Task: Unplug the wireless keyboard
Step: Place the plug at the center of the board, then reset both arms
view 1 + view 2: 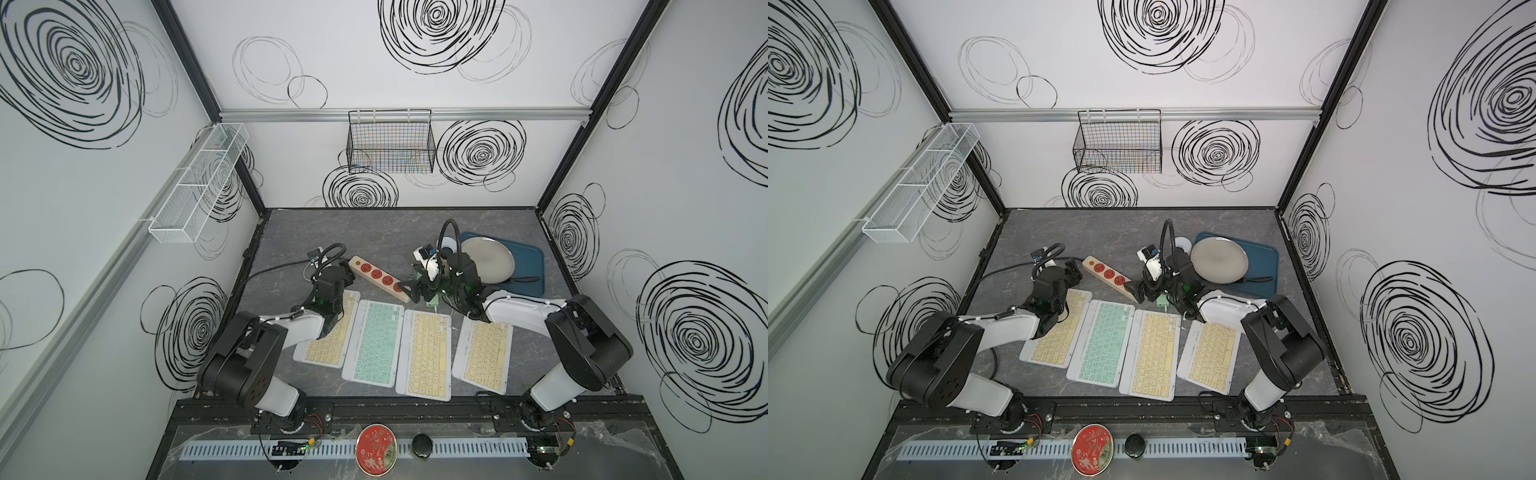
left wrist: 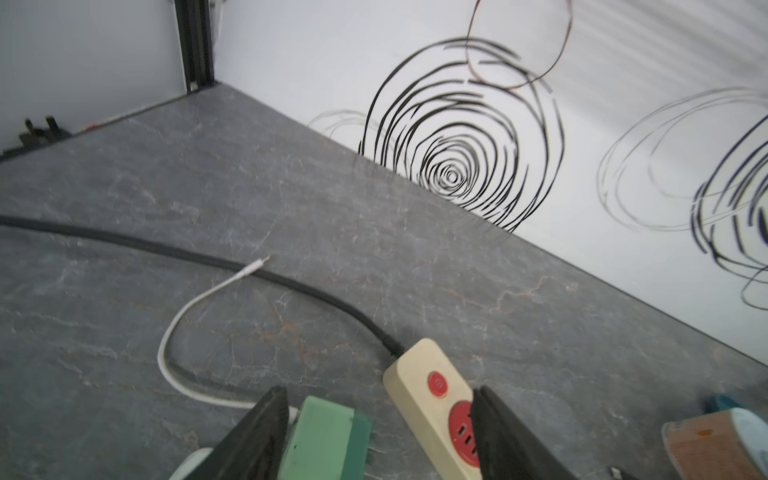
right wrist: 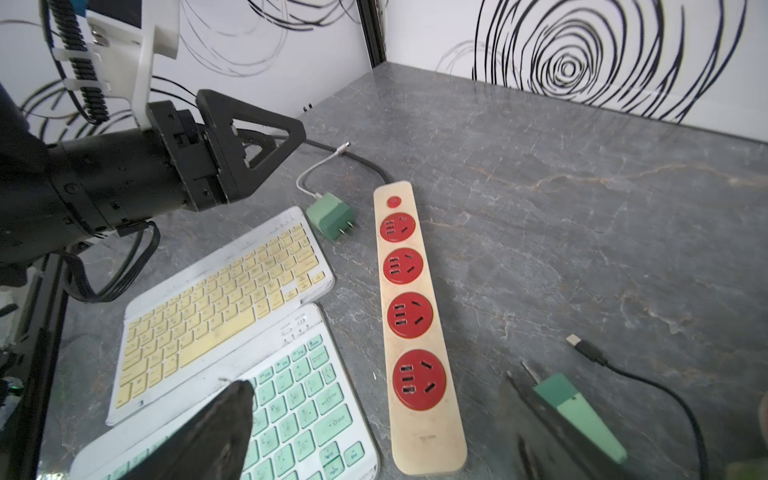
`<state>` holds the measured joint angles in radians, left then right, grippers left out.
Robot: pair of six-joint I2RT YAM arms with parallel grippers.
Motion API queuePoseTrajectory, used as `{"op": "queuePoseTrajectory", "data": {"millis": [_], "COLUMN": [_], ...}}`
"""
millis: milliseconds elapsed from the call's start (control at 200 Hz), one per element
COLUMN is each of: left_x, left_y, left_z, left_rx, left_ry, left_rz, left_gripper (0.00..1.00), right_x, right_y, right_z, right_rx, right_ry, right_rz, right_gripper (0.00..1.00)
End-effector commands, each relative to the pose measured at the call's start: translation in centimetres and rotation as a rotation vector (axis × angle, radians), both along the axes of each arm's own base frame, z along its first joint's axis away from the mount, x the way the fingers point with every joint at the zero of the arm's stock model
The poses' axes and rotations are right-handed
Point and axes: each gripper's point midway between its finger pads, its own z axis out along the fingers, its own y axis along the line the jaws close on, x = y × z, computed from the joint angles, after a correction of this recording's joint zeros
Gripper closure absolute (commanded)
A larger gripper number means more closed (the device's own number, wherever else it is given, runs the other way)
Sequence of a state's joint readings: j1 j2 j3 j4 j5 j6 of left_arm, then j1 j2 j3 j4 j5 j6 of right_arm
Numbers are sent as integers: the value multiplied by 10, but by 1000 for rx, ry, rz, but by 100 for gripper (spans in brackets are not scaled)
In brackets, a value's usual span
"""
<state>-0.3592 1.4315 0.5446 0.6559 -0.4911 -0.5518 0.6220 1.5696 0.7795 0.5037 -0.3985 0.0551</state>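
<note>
Four wireless keyboards lie side by side: yellow (image 1: 332,332), mint green (image 1: 376,340), yellow (image 1: 428,353) and yellow (image 1: 484,353). I see no cable entering any of them. The cream power strip (image 3: 409,316) has all its red sockets empty. One green charger (image 2: 328,440) lies on the table between the fingers of my open left gripper (image 2: 380,392), and its white cable (image 2: 183,307) ends loose. A second green charger (image 3: 577,411), with a black cable (image 3: 648,382), lies beside one finger of my open right gripper (image 3: 378,419), which hovers over the strip's end.
The strip's black power cord (image 2: 166,249) runs off to the left wall. A blue tray (image 1: 534,266) with a silver plate (image 1: 488,259) sits behind the right arm. Wire baskets (image 1: 390,141) hang on the walls. A red round tin (image 1: 376,455) sits on the front rail.
</note>
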Motion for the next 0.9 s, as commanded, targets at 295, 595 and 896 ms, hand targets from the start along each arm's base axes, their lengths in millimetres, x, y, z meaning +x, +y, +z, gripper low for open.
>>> {"op": "queuePoseTrajectory", "data": {"millis": [295,595,896], "left_x": [-46,-67,-110], "left_y": [34,98,160], "left_z": [125,112,36], "left_rx": [35,139,326], "left_ry": [-162,-282,-203], "left_rz": [12,167,427], "left_gripper": [5,0,1], "right_x": [16,41,3], "right_y": [-84,-234,-433], "right_z": [124,157,7], "right_rx": [205,256,140], "right_ry": [-39,-113,23], "right_rz": [-450,-1009,-1621], "right_gripper": [0,0,0]}}
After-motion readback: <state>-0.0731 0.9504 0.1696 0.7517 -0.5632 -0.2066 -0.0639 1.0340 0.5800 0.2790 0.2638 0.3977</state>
